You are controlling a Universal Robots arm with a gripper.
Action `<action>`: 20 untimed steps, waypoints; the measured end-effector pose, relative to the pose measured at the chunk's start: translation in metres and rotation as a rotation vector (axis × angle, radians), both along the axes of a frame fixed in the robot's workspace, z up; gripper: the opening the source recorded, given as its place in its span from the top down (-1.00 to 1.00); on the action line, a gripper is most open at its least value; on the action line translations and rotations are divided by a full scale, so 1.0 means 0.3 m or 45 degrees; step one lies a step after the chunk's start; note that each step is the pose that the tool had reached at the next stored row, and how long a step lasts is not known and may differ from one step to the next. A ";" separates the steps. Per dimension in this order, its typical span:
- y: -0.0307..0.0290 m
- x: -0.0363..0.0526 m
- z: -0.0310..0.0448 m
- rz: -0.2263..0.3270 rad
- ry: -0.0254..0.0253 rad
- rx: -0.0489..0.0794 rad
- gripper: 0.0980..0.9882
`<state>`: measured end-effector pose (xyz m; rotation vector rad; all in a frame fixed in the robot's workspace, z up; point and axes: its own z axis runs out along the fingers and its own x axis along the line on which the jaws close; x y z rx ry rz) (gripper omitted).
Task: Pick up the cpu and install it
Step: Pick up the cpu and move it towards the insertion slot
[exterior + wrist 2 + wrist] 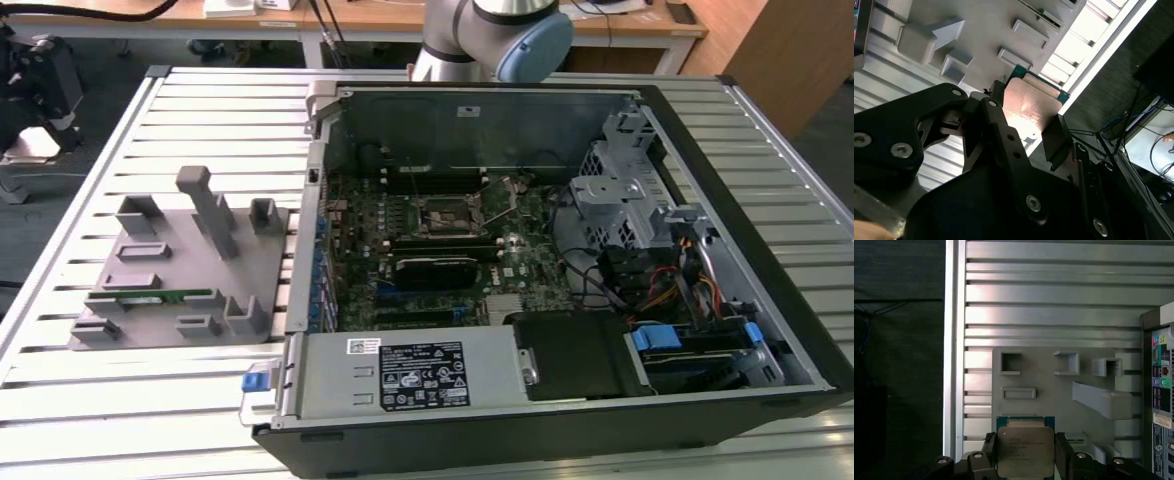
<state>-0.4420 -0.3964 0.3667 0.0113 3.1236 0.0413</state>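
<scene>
I have the cpu (pixel 1025 447) pinched in the gripper (pixel 1025 456), its two fingers (pixel 990 450) closed against opposite edges of the chip and open no wider than that. It's a flat square with a pale silvery metal lid that takes a warm sheen in the second wrist view (pixel 1031 105), and a thin green border. It sits over the grey fixture (pixel 1054 390) on the slatted table (pixel 1054 315); it is lifted clear of it. In the exterior view the fixture (pixel 160 270) lies at that view's left of the open computer case (pixel 481 120), whose walls ring the motherboard (pixel 521 240) and its socket (pixel 447 213). I count one cpu, one fixture, one green memory stick (pixel 160 296) and one case
</scene>
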 end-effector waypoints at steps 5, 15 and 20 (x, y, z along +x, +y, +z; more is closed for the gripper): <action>0.001 0.000 0.037 0.000 -0.0001 0.000 0.00; 0.002 0.000 0.118 0.000 0.0000 0.000 0.00; 0.003 0.000 0.169 0.000 0.0000 0.000 0.00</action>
